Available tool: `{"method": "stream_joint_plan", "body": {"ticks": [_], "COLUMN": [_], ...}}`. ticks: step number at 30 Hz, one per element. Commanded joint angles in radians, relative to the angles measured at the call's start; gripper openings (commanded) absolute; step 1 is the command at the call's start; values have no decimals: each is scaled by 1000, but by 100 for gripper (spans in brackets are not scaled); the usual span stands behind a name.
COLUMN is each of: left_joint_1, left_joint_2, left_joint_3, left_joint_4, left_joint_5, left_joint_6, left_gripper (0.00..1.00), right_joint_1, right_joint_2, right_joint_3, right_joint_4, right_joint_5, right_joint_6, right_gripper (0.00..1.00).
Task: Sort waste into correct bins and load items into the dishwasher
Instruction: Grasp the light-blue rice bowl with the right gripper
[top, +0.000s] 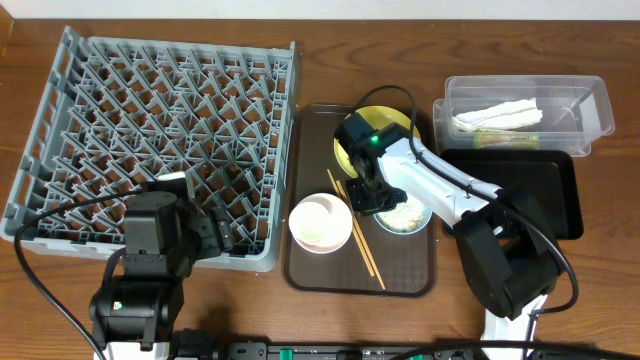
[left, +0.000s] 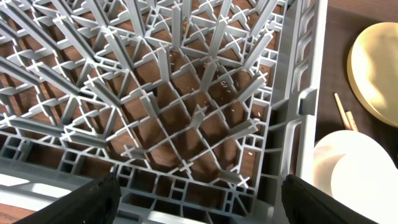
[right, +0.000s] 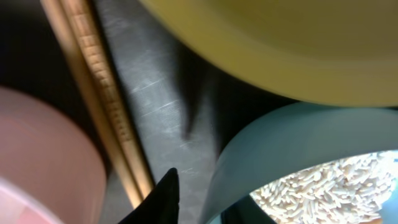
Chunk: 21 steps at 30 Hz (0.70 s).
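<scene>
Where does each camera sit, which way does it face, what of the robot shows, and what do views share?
Overhead: above the table, looking straight down on dish rack, brown tray, clear tub, black tray; left arm and right arm show.
Left wrist: low over the rack's corner, facing across its pegs; left claw fingers at bottom corners.
Right wrist: close over brown tray among chopsticks, yellow plate, blue bowl; two fingertips show.
Shared: yellow plate, in all three.

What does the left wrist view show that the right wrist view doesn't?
Only the left wrist view shows the rack, which fills most of its frame. Only the right wrist view shows the blue bowl, with rice in it. Both views show the plate, the chopsticks and the white-pink bowl.
</scene>
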Motion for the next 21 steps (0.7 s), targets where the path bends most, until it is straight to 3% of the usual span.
{"method": "stream_joint_plan", "body": {"ticks": [1, 4, 16, 21], "left_joint_1": [4, 4, 4, 4], "left_joint_2": [1, 1, 1, 1], "left_joint_3": [21, 21, 21, 21], "left_joint_4": [-2, -2, -2, -2], "left_joint_5": [-8, -8, -8, -8], "left_joint_6": [-2, -2, -2, -2], "left_gripper": [86, 86, 86, 86], "right_joint_1": [10, 6, -84, -184], "right_joint_2": [-12, -27, -268, -368], "right_joint_3": [2, 3, 3, 2], "right_joint_4": [4, 4, -11, -10], "right_joint_5": [51, 56, 42, -15], "right_joint_6": [60, 60, 31, 13], "right_gripper": [18, 1, 1, 1]}}
